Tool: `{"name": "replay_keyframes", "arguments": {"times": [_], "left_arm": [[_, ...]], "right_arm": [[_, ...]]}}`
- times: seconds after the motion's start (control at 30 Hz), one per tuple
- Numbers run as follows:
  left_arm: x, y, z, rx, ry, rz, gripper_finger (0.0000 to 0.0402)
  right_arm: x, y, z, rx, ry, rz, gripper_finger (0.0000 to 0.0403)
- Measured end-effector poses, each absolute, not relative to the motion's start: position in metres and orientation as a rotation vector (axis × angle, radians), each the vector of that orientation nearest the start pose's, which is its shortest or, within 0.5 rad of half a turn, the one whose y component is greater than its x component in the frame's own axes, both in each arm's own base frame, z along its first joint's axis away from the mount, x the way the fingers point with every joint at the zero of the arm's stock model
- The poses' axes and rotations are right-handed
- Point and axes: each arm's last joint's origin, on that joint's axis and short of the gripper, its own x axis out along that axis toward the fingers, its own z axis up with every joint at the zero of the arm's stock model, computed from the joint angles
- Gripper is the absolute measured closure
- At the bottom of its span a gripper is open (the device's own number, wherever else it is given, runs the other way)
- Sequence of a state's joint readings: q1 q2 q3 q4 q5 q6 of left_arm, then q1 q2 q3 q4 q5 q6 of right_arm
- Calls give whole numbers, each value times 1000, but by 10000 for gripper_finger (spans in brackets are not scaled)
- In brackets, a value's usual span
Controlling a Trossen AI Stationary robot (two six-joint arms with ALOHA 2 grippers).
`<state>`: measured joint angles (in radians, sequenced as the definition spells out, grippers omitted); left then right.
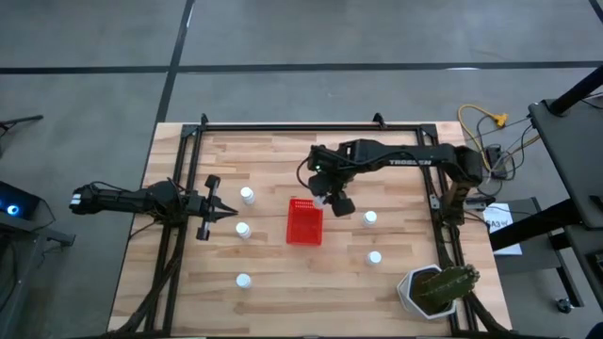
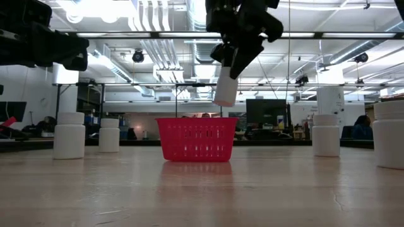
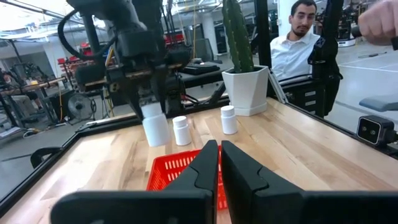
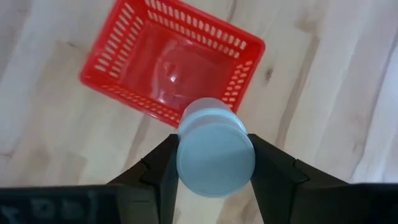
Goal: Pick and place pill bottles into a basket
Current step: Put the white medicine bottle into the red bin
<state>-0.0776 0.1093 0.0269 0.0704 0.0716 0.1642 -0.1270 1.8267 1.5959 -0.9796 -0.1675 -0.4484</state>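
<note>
Pill bottle (image 4: 216, 151) is hanging clamped between the right gripper's (image 2: 235, 53) two dark fingers (image 4: 161, 171), cap toward the wrist camera. Fingers are standing part-open, pressing the bottle from both sides. In the low view the bottle is tilting slightly, well clear of the table, above the basket's right half at frame centre.

Basket (image 1: 304, 222), red and slatted, is sitting on the wooden table (image 1: 283, 292) at the middle of the high view; its floor is showing bare in the right wrist view. Held bottle is showing just off the basket's upper right corner in the high view.

Five loose bottles are standing upright on the table in the high view:
- two left of the basket, (image 1: 247, 195) and (image 1: 243, 229)
- one at lower left (image 1: 244, 280)
- two right of the basket, (image 1: 370, 218) and (image 1: 375, 257)

Left gripper (image 1: 224, 212) is waiting at the left of the high view, fingers closed together and holding nothing, tips pointing toward the basket, near the two left bottles but touching neither.

White pot with a green plant (image 1: 435, 290) is sitting at the table's lower right corner. A person (image 3: 297, 38) is sitting beyond the table edge, upper right of the left wrist view.
</note>
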Motion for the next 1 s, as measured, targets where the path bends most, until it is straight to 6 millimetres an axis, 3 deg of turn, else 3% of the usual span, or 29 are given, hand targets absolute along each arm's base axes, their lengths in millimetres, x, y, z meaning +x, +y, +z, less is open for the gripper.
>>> {"name": "replay_keyframes", "arguments": {"times": [0.23,0.83,1.0], "left_arm": [[103,-10,171,164,0,-150,400],[103,-10,170,164,6,-151,400],[103,-10,170,164,7,-151,400]], "right_arm": [[382,-33,253,-255,1196,307,256],[391,-26,254,-290,1125,314,256],[395,-26,243,-285,1149,321,256]]}}
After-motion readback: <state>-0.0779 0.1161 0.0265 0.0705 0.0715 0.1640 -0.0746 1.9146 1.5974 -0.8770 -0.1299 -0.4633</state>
